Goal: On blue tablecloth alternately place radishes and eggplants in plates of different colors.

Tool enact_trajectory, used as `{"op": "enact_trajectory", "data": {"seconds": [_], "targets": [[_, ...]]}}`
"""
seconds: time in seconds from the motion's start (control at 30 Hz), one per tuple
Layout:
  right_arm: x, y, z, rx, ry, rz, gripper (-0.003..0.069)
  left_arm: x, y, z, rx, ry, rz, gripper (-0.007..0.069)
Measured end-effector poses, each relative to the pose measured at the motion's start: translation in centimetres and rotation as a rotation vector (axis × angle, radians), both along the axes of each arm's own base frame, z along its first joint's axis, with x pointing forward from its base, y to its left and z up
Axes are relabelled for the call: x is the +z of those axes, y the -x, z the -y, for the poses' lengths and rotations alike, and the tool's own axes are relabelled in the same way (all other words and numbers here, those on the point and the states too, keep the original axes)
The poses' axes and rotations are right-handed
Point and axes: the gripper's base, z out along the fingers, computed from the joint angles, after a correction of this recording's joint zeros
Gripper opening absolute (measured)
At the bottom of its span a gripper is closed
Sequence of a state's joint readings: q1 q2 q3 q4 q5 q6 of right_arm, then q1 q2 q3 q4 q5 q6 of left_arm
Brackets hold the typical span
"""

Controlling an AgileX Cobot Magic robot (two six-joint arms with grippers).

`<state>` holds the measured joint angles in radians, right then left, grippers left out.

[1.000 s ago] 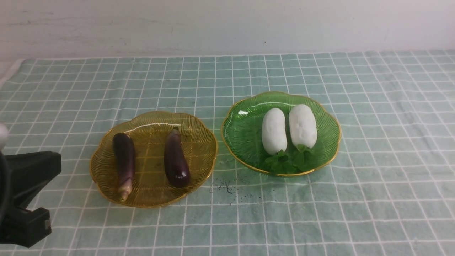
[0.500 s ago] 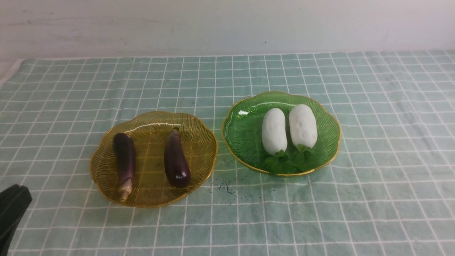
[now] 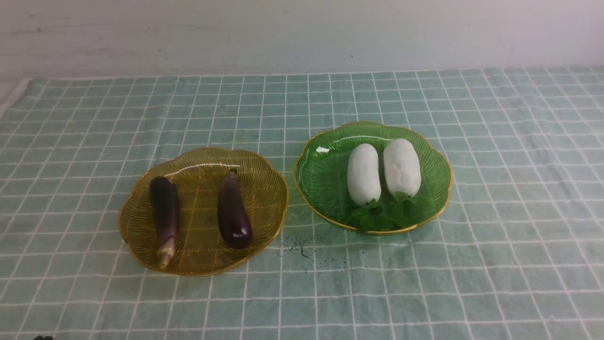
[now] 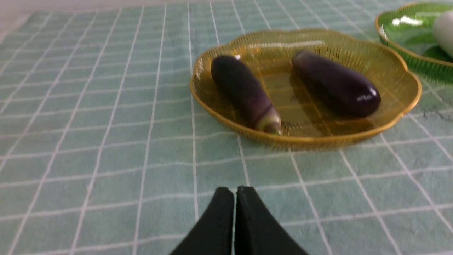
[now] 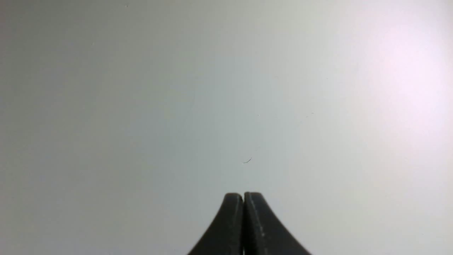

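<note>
Front view: slim eggplant (image 3: 164, 212) at 9 o'clock of plump eggplant (image 3: 233, 218) in amber plate (image 3: 141, 226); radishes (image 3: 364, 174) fill green plate (image 3: 325, 184).
Left gripper (image 4: 235, 193): jaws together, empty.
Right gripper (image 5: 243, 198): jaws together, empty.
Risk: little; a nudged plate could roll the eggplants.

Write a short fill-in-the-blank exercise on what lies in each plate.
1. Both eggplants lie in the ____ plate.
2. The green plate holds two ____.
3. The left end effector is ____, holding nothing.

Missing words: amber; radishes; shut
</note>
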<state>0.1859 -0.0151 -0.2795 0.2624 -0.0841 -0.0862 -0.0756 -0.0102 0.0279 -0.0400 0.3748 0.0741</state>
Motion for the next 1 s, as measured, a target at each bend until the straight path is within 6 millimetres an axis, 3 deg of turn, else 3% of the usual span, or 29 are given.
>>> {"op": "enact_trajectory", "data": {"seconds": [0.83,1.0], "targets": [[-0.01,0.02,0.0,0.0,0.0,0.001,-0.0014,-0.06,0.02,0.0,0.001,0.001,-0.007,-0.0008],[-0.94,-0.45,-0.31,-0.073,0.185,-0.043,-0.0014,-0.06,0.02,0.0,0.001,0.001,-0.007,-0.0008]]}}
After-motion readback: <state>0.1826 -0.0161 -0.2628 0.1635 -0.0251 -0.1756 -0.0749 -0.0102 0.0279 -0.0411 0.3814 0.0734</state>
